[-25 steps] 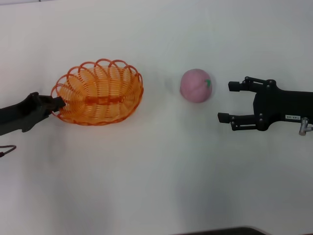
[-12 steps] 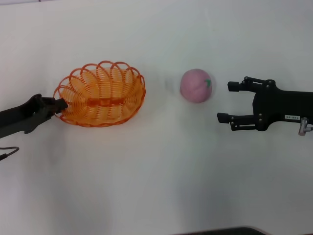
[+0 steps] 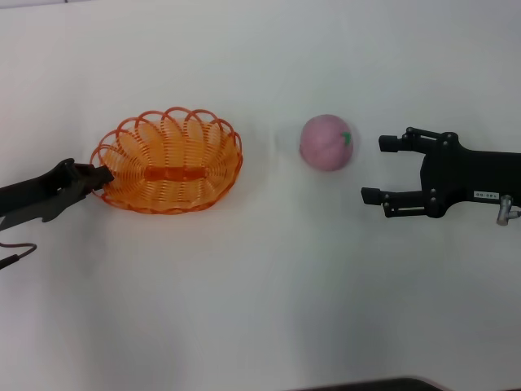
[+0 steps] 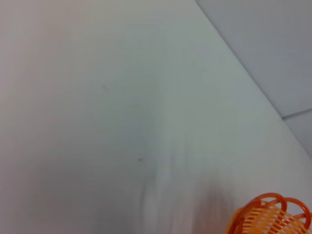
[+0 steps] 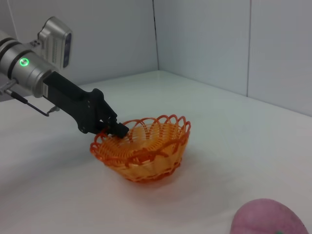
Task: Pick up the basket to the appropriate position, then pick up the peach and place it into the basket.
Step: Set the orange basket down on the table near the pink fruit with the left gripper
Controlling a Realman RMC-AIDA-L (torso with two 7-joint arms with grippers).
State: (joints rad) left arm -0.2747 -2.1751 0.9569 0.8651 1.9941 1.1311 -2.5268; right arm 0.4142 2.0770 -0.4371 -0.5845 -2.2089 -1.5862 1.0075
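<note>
While the left gripper [image 3: 96, 173] pinches the scalloped rim of the basket [image 3: 168, 160] at its near end, the orange wire bowl looks tilted, with one side raised off the white table [image 3: 260, 293]; the right wrist view shows those dark fingertips clamped over one rim loop. From that gripper the basket stretches straight ahead, toward the middle of the table. The peach [image 3: 326, 142] lies well beyond the basket's far end, apart from it, with bare table between them.

The right gripper [image 3: 383, 168] waits just beside the peach on its other side, its two fingers spread wide and holding nothing, the fruit ahead of them and slightly off towards one finger.

My guess is that the basket step is about finished: it seems to be in a sensible spot, within reach of the other arm. To do it well, the left gripper should make sure the base is flat on the table before letting go, then open fully and draw straight back along its own line so a fingertip does not snag a wire loop and drag or tip the light basket. Only then should the right arm close on the peach.
</note>
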